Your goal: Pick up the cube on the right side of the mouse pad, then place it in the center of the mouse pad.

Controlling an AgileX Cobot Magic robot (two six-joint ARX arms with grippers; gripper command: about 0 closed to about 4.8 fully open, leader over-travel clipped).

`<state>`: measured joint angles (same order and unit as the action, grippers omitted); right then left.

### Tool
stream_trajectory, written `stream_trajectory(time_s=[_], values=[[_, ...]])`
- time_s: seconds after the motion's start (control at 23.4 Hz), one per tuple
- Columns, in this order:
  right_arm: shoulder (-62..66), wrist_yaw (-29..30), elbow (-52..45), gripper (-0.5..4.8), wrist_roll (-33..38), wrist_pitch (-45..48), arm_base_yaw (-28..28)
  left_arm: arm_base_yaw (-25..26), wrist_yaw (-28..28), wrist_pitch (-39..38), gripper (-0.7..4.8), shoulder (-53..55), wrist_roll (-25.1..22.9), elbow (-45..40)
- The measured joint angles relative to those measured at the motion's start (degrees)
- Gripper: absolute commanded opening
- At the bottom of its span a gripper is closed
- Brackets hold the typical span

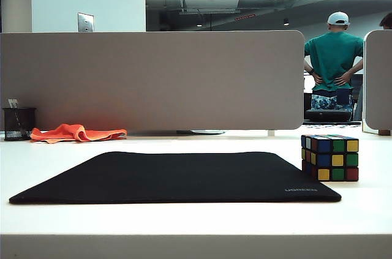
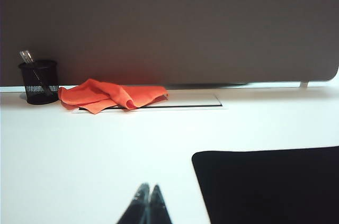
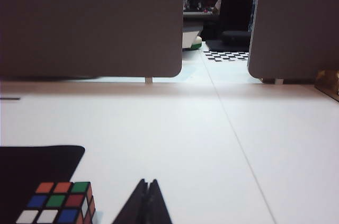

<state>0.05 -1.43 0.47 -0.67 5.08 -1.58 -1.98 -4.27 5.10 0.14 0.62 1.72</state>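
Nothing's happening yet: both grippers are held well above the white table, fingers pressed together, left gripper (image 2: 148, 203) by the big flat black fabric mouse pad (image 1: 184, 176), right gripper (image 3: 147, 200) beside the one small black-framed multicolour puzzle cube (image 1: 331, 157), which is sitting just off the pad's right edge. I'd say the right one needs opening first.

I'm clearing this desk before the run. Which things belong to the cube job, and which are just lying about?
Job: cube on the table beside the mouse pad; left gripper and right gripper, both shut, holding nothing.
Lying about: orange cloth, black mesh pen cup, grey divider panel.
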Motion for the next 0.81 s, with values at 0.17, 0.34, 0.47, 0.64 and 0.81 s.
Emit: stream_trajectory(time_s=[0.17,0.34,0.47,0.64,0.81], values=[[0.02,0.02,4.76,-0.03,9.70,-4.02,0.00,0.00,-2.36,-4.92,-0.06,0.15,0.72,6.86],[0.04,0.02,11.50,-0.04,12.33,-7.85,0.02,0.00,-4.57,-7.80,-0.06,3.98,0.44,12.96],[0.07,0.02,16.20,-0.04,12.50,-12.74,0.04,0.00,-6.12,-11.65,-0.06,9.29,0.07,18.19],[0.11,0.15,20.83,-0.04,12.46,-17.16,0.04,0.00,-10.32,-15.50,-0.06,16.57,0.07,25.66],[1.73,0.17,26.97,-0.04,7.78,-22.77,0.04,-0.33,-15.98,-20.13,-0.06,26.47,0.07,35.26]])
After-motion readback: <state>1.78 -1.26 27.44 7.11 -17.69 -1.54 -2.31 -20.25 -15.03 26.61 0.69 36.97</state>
